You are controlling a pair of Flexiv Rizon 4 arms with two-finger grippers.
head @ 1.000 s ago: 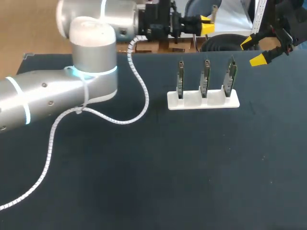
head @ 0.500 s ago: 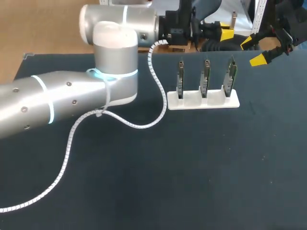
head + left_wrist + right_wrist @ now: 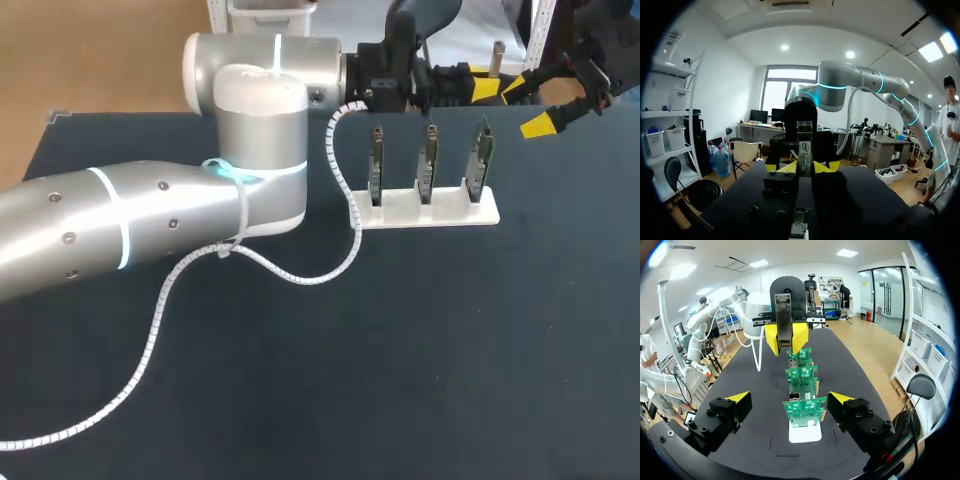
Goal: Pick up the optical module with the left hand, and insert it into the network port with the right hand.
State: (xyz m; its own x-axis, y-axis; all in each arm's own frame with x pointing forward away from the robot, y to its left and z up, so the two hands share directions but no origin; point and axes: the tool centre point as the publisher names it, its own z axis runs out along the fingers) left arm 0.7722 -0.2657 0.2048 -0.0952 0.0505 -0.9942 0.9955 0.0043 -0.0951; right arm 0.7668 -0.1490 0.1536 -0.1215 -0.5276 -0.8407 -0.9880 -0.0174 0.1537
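Note:
My left gripper point(image 3: 487, 88) is beyond the table's far edge, shut on the optical module point(image 3: 497, 55), a slim metal bar standing upright between its yellow tips. In the left wrist view the module point(image 3: 805, 147) rises from the left gripper point(image 3: 802, 167). My right gripper point(image 3: 527, 106) hangs open at the far right, just right of the left one. In the right wrist view the left gripper point(image 3: 785, 340) holds the module point(image 3: 784, 320) ahead of the open right gripper point(image 3: 789, 399). Three green network boards point(image 3: 429, 160) stand in a white holder point(image 3: 423, 210).
The left arm's big silver elbow point(image 3: 260, 130) and forearm lie over the table's left half, with a white spiral cable point(image 3: 300, 275) looping down onto the dark table top point(image 3: 450, 350). In the right wrist view the boards point(image 3: 804, 410) line up under the gripper.
The left arm has swung to the right along the far edge, carrying the module toward the right gripper. The right arm has stayed still and open.

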